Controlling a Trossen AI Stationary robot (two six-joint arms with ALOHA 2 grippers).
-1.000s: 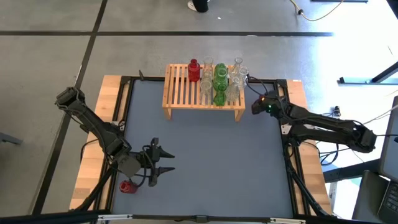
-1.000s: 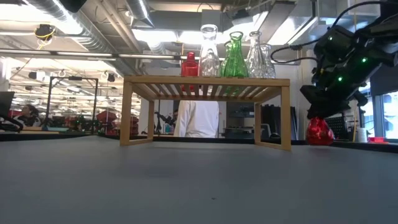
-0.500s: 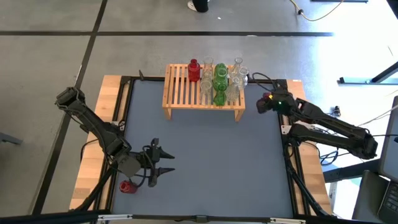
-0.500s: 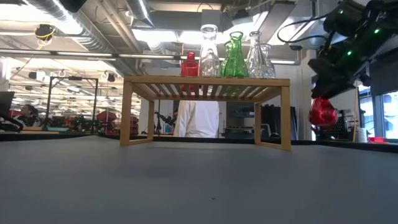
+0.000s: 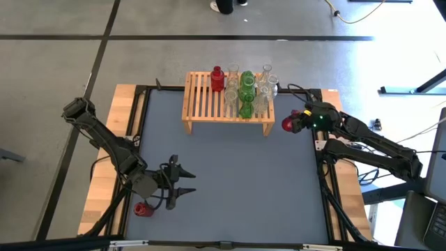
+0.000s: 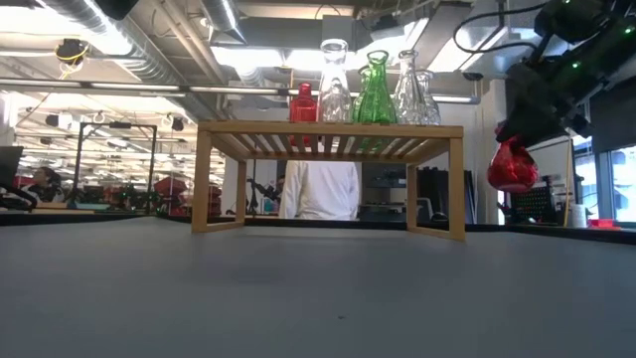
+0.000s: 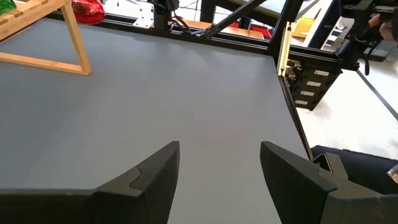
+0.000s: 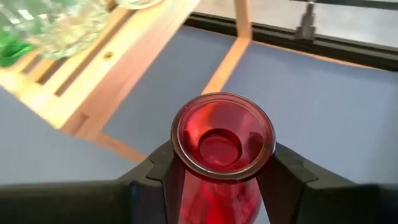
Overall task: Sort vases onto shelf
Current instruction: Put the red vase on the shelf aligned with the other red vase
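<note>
Right gripper is clamped on the neck of a red vase, fingers partly closed either side just under the flared rim, mouth up. In the low view the red vase hangs clear of the table, just off the right end of the shelf, its base below the level of the slat top. High view puts the red vase just beside the shelf's right front corner, not over the slats.

On the shelf: red bottle, green vases and clear ones, all bunched from just left of the middle to the right end; the left third of the slats is bare.

Judgement: step in hand is carrying this vase up and onto the shelf. To do it well, lift until the base clears the top rail before moving sideways, or it will knock the edge. Keep it upright, the neck grip leaves the body free to swing. If sorting is by colour, the spot beside the red bottle fits, so pass in front of or over the clear cluster without clipping it. Seat the base across slats, not in a gap, then release.

Left gripper is open and holds nothing, over the table well away from the shelf at the near left, with another small red vase just beside it.
</note>
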